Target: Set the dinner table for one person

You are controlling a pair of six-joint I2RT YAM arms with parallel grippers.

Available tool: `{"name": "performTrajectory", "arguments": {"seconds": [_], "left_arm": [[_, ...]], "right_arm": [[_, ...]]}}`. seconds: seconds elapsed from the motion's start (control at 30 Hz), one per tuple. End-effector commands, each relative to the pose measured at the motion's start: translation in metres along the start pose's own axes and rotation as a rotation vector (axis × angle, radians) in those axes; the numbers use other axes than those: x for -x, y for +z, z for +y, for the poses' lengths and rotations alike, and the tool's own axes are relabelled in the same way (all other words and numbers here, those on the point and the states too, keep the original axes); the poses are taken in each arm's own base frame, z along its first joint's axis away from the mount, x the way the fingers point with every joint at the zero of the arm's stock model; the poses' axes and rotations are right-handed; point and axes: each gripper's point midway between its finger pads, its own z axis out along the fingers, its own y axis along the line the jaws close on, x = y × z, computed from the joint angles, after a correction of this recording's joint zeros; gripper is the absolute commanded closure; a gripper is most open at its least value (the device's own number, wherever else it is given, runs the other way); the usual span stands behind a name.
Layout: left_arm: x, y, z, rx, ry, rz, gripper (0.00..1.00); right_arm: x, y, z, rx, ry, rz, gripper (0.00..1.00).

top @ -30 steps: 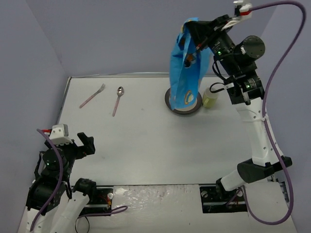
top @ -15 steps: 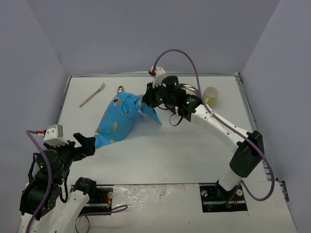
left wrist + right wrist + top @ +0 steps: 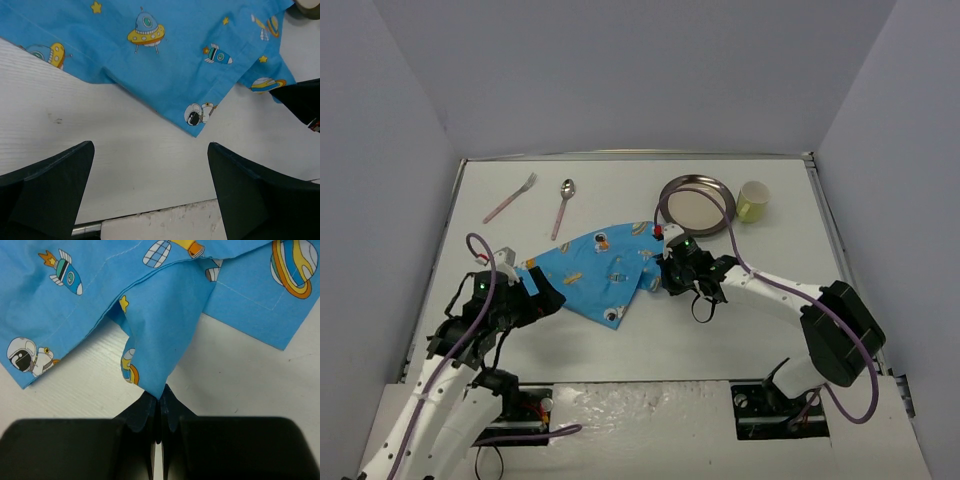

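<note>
The dinner table lies white beneath both my hands. My right gripper is pinched tight on a fold of the blue cloth mat, which spreads just beyond my fingers. My left gripper gapes wide and holds nothing, with the mat's corner just ahead. Farther beyond my right gripper sit the plate and cup.
</note>
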Motion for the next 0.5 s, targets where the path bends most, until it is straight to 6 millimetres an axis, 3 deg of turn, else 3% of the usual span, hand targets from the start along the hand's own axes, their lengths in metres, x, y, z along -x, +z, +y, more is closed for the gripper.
{"name": "performTrajectory", "arguments": {"seconds": [0.0, 0.17, 0.3, 0.4, 0.47], "left_arm": [[0.016, 0.026, -0.046, -0.130, -0.048, -0.049, 0.07], [0.002, 0.055, -0.050, -0.014, 0.060, -0.057, 0.07], [0.003, 0.070, -0.020, 0.166, -0.025, -0.119, 0.07], [0.007, 0.071, 0.012, 0.316, -0.085, -0.194, 0.07], [0.012, 0.070, 0.020, 0.346, -0.138, -0.240, 0.07]], "right_arm": [[0.028, 0.005, -0.009, -0.075, 0.055, -0.109, 1.00], [0.022, 0.010, -0.018, -0.113, 0.056, -0.092, 1.00], [0.022, 0.008, -0.016, -0.098, 0.058, -0.095, 1.00], [0.024, 0.005, -0.014, -0.089, 0.060, -0.104, 1.00], [0.024, 0.003, -0.013, -0.083, 0.060, -0.106, 1.00]]}}
